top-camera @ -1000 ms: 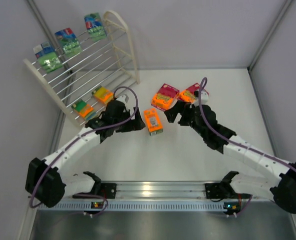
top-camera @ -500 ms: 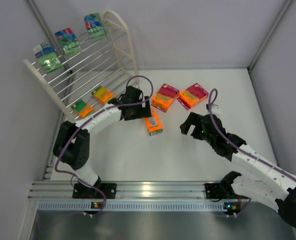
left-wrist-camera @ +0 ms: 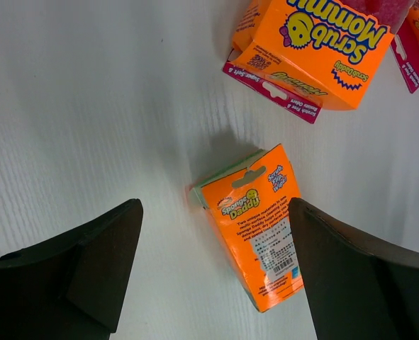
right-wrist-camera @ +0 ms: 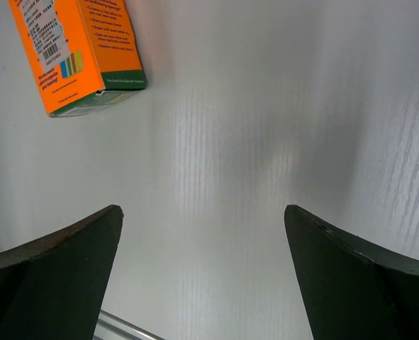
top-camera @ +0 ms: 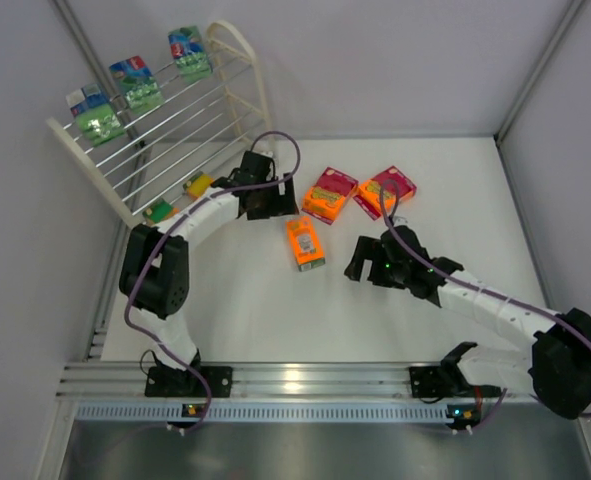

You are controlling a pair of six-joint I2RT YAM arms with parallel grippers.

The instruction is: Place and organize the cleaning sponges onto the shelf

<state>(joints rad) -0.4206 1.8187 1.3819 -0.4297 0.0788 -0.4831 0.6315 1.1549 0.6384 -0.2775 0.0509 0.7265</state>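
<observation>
— State of the left gripper [top-camera: 274,206]?
— Jaws wide apart, empty, poised near the small orange boxed sponge pack [top-camera: 305,243] lying flat on the white table [top-camera: 255,310].
— And the right gripper [top-camera: 360,263]?
— Spread wide too, nothing held, just right of that pack.
— Elsewhere?
— Three green plastic-wrapped packs [top-camera: 137,83] on the top tier of the cream-white metal-rod shelf [top-camera: 237,70], two orange packs [top-camera: 203,185] on its low rods, two orange-and-magenta packs [top-camera: 329,194] side by side on the table.

Green with blue-white labels, we count three: left green pack [top-camera: 96,120], middle green pack [top-camera: 140,88], right green pack [top-camera: 191,55]. Orange, we count five: left magenta-labelled pack [top-camera: 329,194], right magenta-labelled pack [top-camera: 386,190], lone orange pack [top-camera: 305,243], upper rack pack [top-camera: 201,184], lower rack pack [top-camera: 159,211]. That makes eight in all. We log one shelf [top-camera: 180,125], one tabletop [top-camera: 255,310], and two claws: left claw [top-camera: 272,202], right claw [top-camera: 363,263].
</observation>
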